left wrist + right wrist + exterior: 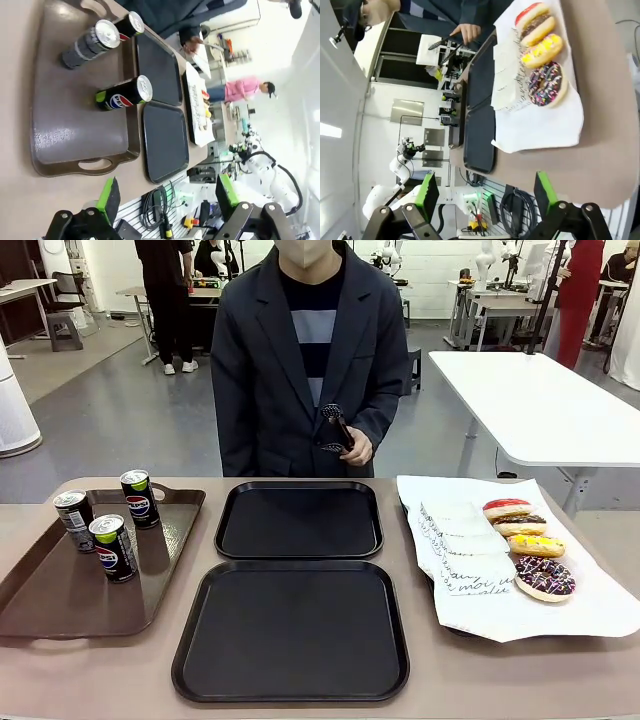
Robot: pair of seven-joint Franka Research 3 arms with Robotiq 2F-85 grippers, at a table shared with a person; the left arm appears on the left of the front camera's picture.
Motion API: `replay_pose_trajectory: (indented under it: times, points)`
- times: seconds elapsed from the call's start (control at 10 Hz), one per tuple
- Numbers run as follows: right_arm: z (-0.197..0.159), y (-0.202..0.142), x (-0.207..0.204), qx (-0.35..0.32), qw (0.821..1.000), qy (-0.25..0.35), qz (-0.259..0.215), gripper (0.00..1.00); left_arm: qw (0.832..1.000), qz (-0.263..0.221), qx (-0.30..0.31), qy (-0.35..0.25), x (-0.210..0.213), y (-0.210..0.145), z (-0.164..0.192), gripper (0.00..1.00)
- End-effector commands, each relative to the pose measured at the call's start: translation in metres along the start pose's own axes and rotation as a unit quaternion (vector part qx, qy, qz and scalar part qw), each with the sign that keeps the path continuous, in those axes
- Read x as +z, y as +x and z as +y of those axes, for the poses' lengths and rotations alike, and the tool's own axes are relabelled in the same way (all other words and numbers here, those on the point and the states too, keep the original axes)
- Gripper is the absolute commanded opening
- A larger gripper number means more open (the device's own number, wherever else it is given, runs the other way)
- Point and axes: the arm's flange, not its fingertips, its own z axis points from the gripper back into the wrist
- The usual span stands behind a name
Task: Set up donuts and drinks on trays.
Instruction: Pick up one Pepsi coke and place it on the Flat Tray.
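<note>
My left jaws hung over the surface (15,125), green pads (109,200) wide apart. My right jaws hung the same way, apart and empty. Left of the near black tray (290,680), three cans (112,547) stood straight up on a brown tray (60,590), silver tops up. Right of it, four donuts (536,545) lay in a row on white paper (590,610), icing up. The other black tray (298,520) sat just behind it.

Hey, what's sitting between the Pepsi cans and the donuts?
Two bare black trays, the far one and the near one, as the front view shows.
</note>
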Motion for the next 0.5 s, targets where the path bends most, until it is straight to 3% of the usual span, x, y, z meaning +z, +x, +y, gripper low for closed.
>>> replay_pose_trajectory:
  times: [0.0,0.3,0.4]
  points:
    - [-0.004,-0.008,0.025,-0.001,1.0,-0.013,0.001,1.0,0.999,-0.029,0.002,-0.015,0.01,-0.014,0.008,1.0]
    - [-0.006,-0.009,0.027,-0.012,1.0,-0.01,-0.012,1.0,0.999,-0.036,-0.004,0.019,0.004,-0.018,-0.004,1.0]
    - [-0.006,-0.009,0.027,-0.012,1.0,-0.01,-0.012,1.0,0.999,-0.036,0.02,0.001,0.022,-0.012,0.009,1.0]
